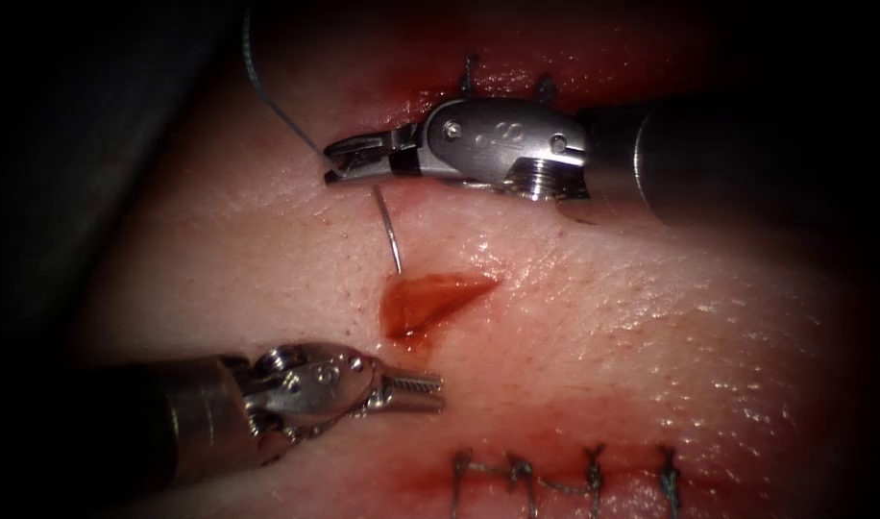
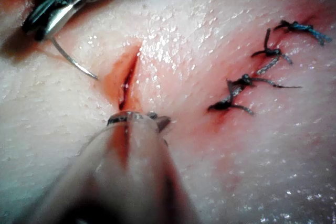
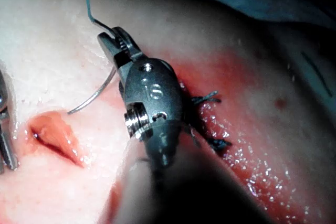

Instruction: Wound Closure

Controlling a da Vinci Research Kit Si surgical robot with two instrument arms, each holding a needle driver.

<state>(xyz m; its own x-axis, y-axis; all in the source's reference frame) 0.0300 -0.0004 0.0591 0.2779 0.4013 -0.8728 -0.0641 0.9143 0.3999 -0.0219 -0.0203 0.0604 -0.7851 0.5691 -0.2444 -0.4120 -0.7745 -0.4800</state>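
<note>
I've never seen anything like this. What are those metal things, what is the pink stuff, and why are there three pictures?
It is a surgical practice robot with two thin arms. The pink surface is pork belly, the tissue, with an open cut and older stitched cuts. One picture looks down from an endoscope; the other two come from a small camera near each arm's wrist. The right tool holds the curved needle near its thread end; the needle's tip is at the edge of the cut. Blue thread trails away. The left tool holds nothing, its fingers slightly open.
</note>
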